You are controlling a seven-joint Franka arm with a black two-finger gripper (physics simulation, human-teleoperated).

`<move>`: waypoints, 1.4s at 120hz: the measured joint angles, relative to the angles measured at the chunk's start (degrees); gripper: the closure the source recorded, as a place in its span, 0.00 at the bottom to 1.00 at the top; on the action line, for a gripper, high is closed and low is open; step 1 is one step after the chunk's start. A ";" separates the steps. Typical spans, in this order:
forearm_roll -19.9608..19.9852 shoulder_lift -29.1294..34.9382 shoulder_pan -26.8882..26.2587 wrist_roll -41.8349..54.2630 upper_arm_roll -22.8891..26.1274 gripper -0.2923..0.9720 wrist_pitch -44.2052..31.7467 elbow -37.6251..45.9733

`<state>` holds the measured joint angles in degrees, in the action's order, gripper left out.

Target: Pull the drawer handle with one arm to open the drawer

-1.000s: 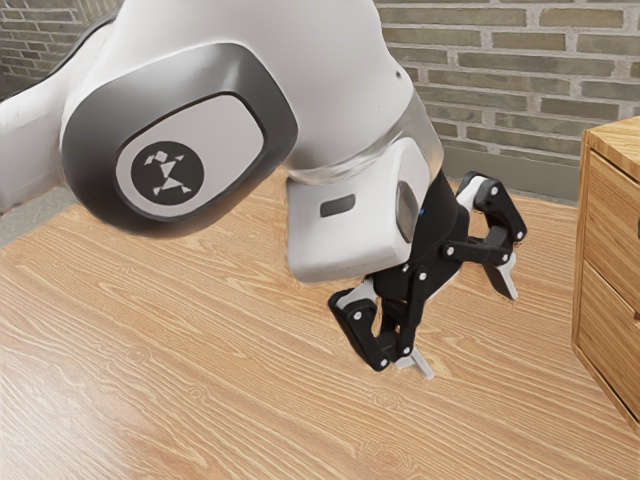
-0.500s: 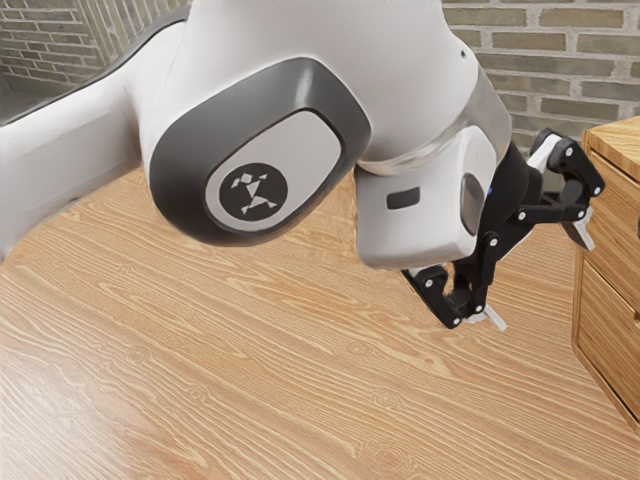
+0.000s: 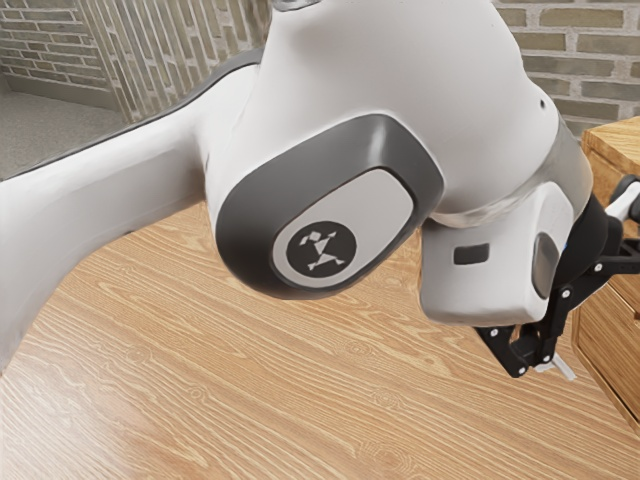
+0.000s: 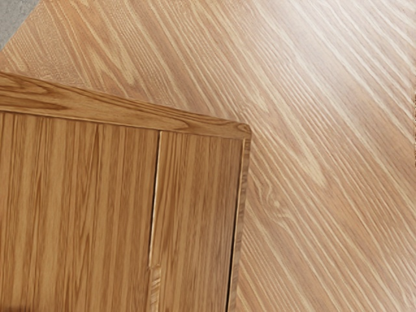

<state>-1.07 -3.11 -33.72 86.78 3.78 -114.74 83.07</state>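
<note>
My pincer (image 3: 598, 285), fingers wide apart, hangs just beside the drawer (image 3: 606, 335) front, which stands on the table (image 3: 200, 400) at the exterior view's right. I cannot make out the handle; the pull would likely run toward that view's left.

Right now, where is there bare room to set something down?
The wooden surface is bare across the exterior view's left and centre, under the arm. Crowded at that view's right, where the open tool stands close to the drawer cabinet.

Grey brick wall (image 3: 590, 50) behind; slatted panel (image 3: 170, 50); wood-grain tabletop (image 3: 200, 380); grey floor (image 3: 50, 125).
</note>
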 joint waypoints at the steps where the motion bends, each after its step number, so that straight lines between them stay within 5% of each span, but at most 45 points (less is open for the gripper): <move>1: 0.01 -0.12 -0.16 0.04 -0.04 0.25 -0.02 -0.07; 64: 0.57 -7.60 2.22 1.73 -2.92 0.26 -0.59 -7.23; 113: 3.20 -10.40 3.84 2.37 -3.85 0.50 -1.65 -9.89; 168: 4.74 -15.07 4.61 2.76 -3.69 0.55 -3.44 -14.80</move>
<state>3.68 -18.18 -29.11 89.55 0.09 -118.18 68.26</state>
